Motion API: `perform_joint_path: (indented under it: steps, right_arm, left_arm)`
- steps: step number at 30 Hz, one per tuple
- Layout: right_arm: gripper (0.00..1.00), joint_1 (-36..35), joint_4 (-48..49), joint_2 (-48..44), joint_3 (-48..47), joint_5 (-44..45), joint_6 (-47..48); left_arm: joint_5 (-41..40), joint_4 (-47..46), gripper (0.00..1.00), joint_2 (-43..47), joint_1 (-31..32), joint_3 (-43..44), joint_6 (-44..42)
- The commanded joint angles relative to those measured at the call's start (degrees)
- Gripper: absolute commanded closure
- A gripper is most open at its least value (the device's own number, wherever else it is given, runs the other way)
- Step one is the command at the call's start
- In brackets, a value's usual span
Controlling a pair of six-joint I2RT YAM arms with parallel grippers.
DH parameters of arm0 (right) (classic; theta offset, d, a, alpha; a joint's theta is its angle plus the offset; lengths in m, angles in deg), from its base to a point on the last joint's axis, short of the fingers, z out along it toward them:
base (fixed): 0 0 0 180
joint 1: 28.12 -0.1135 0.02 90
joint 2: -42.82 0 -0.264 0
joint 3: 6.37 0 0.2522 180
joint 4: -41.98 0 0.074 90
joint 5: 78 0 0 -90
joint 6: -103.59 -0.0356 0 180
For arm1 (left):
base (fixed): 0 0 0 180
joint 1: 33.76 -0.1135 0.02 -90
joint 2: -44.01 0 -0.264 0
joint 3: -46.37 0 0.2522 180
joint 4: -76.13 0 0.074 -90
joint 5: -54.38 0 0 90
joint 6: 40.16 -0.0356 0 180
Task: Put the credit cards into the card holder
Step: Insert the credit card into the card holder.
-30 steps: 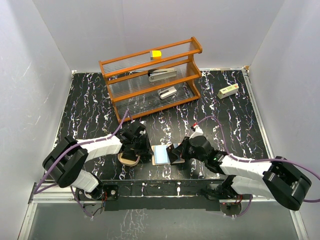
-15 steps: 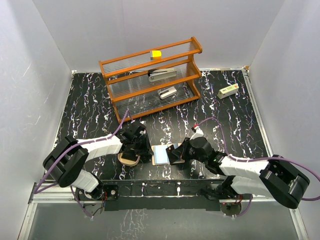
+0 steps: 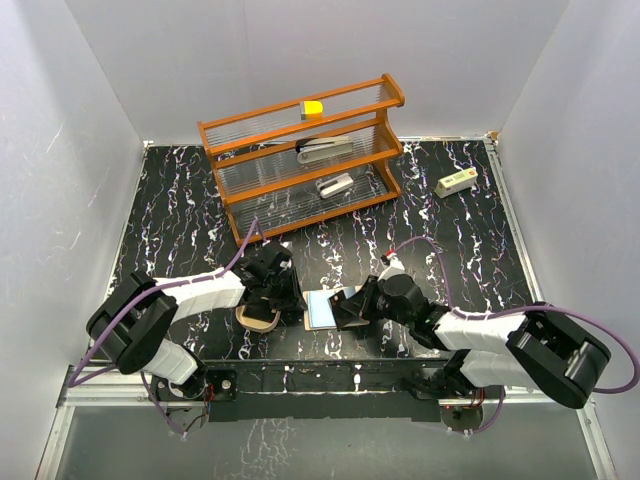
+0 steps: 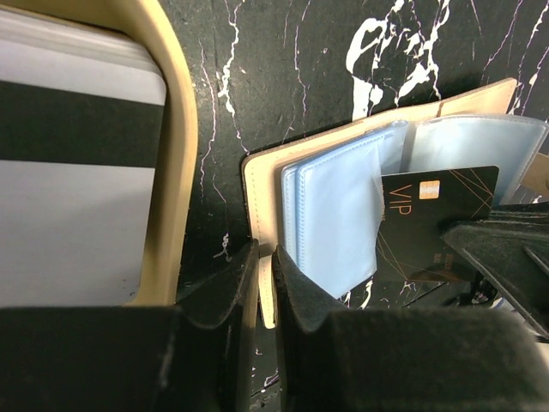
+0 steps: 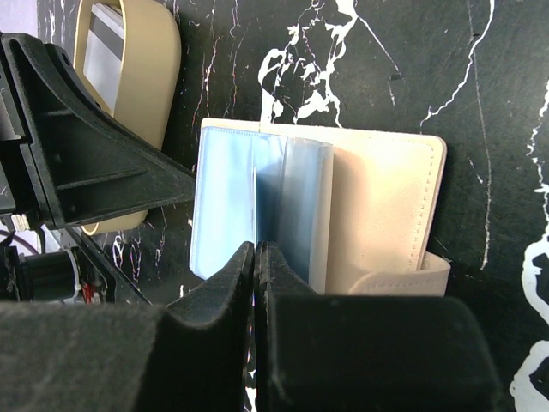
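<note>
Item: my left tool [image 4: 264,257] pinched shut on the cover edge of the tan wallet [image 4: 262,184], my right tool [image 5: 256,253] clamped on a black VIP credit card [image 4: 433,206] among the blue sleeves [image 4: 330,215]; card holder [image 4: 176,129], at the wallet's 9 o'clock on the surface [image 4: 257,69], contains one striped card [image 4: 69,129].

The top external camera looks steeply down from above and behind the arm bases over the whole tabletop [image 3: 170,210]. The wrist cameras peer past the left gripper [image 4: 266,279] and right gripper [image 5: 256,257], close above the surface; both share the open wallet [image 4: 262,189] and card holder [image 4: 176,129].
</note>
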Motion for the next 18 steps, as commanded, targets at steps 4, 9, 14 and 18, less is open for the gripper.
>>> perform_joint_path:
  steps: [4, 9, 14, 18]
  right_arm:
    - [0.99, 0.84, 6.78, 2.26, 0.65, -0.91, 0.01]
    - [1.0, 1.04, 6.83, 2.55, 0.48, 0.7, 0.36]
    - [1.0, 1.21, 7.36, 2.7, 0.63, 2.15, 0.45]
    - [1.0, 1.18, 8.02, 3.66, 0.48, 2.21, 0.48]
  left_arm:
    - [0.45, 0.69, 0.89, -0.96, 0.67, 0.78, -0.21]
    - [0.7, 0.93, 0.89, -0.1, 1.0, -0.06, 0.72]
    - [0.58, 0.81, 0.89, 0.67, 1.15, -0.64, 1.41]
    - [0.64, 0.61, 0.89, 0.18, 1.2, -0.86, 1.19]
